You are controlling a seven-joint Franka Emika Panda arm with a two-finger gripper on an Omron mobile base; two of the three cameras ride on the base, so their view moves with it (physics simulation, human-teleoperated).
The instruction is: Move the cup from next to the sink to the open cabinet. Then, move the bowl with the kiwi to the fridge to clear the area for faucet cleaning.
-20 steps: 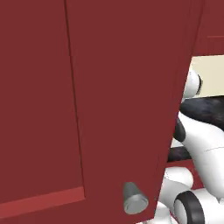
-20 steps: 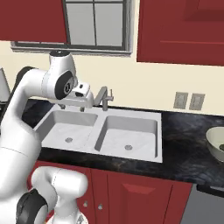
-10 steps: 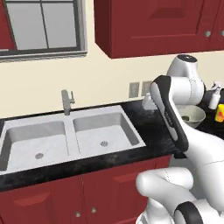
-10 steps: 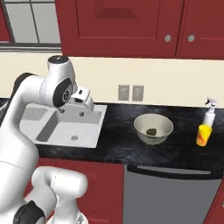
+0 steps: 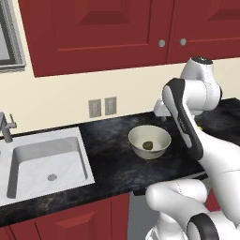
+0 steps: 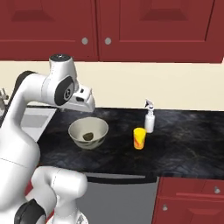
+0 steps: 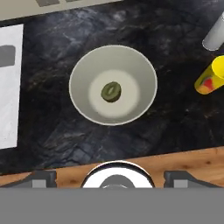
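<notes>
The bowl (image 7: 113, 85) is set on the black counter (image 6: 183, 144), between the sink (image 5: 44, 161) and the cup (image 6: 139, 138), nearer the front edge than the wall. One kiwi (image 7: 111, 92) is held at the bowl's centre; nothing else is seen inside. The cup stands upright just beside a white spray bottle (image 6: 150, 117), apart from the bowl; its contents cannot be told. The gripper (image 7: 113, 179) is positioned above the bowl, jaws spread wide and nothing grasped. Cabinet doors (image 6: 148, 26) above the counter are shut.

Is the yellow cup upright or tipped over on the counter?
Upright. The cup stands on its base on the black counter, beside the spray bottle.
</notes>
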